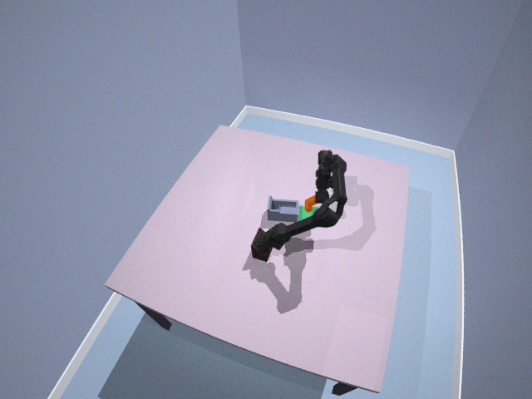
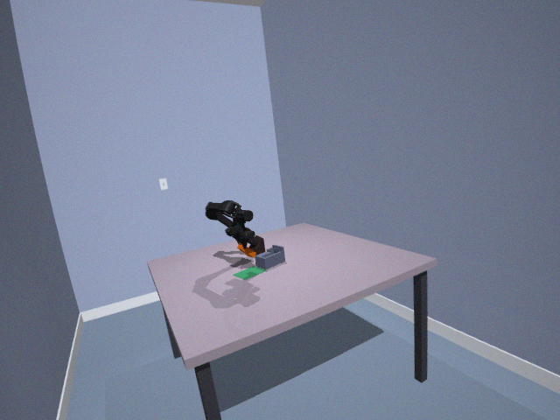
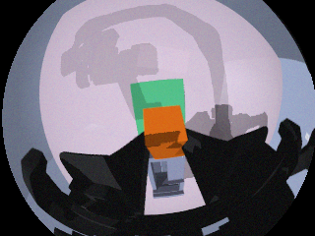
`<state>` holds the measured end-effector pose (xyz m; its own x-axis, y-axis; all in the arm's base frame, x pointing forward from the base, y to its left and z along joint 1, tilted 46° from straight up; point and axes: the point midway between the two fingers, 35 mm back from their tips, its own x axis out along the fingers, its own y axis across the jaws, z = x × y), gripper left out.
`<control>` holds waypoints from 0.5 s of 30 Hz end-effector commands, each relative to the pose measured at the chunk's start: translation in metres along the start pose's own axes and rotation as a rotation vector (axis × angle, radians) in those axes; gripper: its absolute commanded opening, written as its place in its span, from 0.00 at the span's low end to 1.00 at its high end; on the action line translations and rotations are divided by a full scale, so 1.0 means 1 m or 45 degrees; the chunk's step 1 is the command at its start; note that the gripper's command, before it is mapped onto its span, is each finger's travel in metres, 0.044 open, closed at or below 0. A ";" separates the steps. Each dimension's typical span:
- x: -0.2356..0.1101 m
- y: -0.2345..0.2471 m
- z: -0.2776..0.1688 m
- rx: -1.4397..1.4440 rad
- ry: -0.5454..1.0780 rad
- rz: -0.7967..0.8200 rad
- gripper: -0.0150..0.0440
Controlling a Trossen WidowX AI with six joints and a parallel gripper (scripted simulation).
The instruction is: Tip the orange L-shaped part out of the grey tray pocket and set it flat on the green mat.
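Currently the gripper [image 3: 165,147] has its fingers clamped on the orange L-shaped part [image 1: 310,200], so it's a solid grip, with one finger on each side in the wrist view. The part is out of the grey tray [image 1: 281,210] and held in the air, clear of the bench [image 1: 214,240]. In the top view it hangs over the far edge of the green mat [image 1: 306,212], just beside the tray. In the exterior view the part [image 2: 245,248] sits tilted under the wrist, above and behind the mat [image 2: 248,273], not touching it. The tray pocket [image 3: 169,177] looks vacant in the wrist view. The arm [image 1: 300,225] crosses over the near corner of the mat in the top view.
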<state>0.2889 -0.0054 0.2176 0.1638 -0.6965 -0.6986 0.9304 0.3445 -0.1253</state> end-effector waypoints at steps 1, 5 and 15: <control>0.006 0.000 0.001 -0.009 -0.005 -0.014 0.25; 0.012 0.000 0.001 -0.009 -0.006 -0.021 0.25; 0.027 0.000 0.001 -0.008 -0.007 -0.031 0.25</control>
<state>0.2934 -0.0210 0.2032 0.1471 -0.7037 -0.6951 0.9339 0.3303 -0.1368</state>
